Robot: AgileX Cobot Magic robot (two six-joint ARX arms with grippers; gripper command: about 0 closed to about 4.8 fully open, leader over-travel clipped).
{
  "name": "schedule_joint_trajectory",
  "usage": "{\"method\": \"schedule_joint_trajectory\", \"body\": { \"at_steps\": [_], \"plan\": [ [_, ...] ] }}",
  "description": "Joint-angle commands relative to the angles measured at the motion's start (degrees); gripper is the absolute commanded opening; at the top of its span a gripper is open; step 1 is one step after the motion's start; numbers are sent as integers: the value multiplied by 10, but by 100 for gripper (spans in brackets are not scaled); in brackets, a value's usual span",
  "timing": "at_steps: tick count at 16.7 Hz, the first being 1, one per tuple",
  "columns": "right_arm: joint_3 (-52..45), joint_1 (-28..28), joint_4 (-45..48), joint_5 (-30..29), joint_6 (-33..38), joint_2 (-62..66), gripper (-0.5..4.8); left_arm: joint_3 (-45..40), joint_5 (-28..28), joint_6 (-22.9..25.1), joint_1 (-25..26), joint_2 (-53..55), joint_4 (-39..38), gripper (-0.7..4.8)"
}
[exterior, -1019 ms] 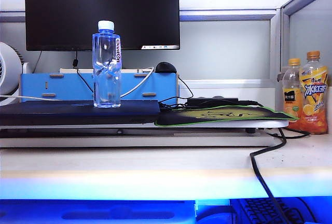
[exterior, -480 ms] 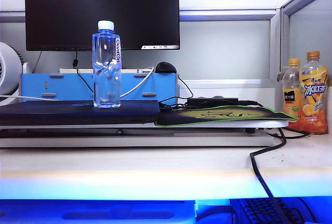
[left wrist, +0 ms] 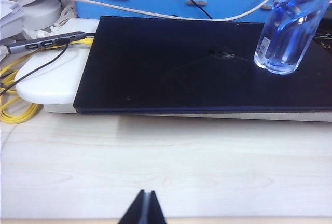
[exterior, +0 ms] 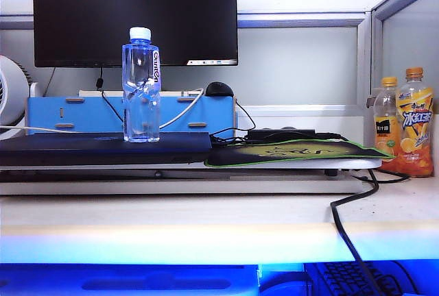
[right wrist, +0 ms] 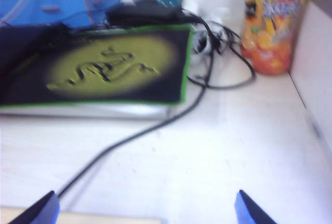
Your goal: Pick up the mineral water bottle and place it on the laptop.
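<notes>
- Bottle [exterior: 141, 85] upright on laptop [exterior: 103, 149]; looks light, stiff, slick; grip the waist.
- Left gripper [left wrist: 144, 208] jaws pressed together, right gripper [right wrist: 145, 206] jaws spread, both over bench [left wrist: 166, 172].

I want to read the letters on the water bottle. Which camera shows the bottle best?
The exterior view: the whole mineral water bottle stands upright on the laptop, cap and label clear. The left wrist view shows only its lower part, cut off. The right wrist view doesn't show it.

Exterior camera faces the desk low; wrist cameras look down nearer.
</notes>
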Motion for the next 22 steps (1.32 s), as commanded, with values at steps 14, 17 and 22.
{"method": "schedule_joint_trajectory", "body": {
  "at_steps": [14, 17, 22],
  "plan": [
    [-24, -15, -9, 0, -19, -25, -4, 1, 2, 0, 0, -1, 4, -2],
    [-24, -15, -8, 0, -18, -25, -4, 1, 2, 0, 0, -1, 4, -2],
    [-24, -15, -7, 0, -18, -25, -1, 1, 2, 0, 0, -1, 5, -2]
  ]
}}
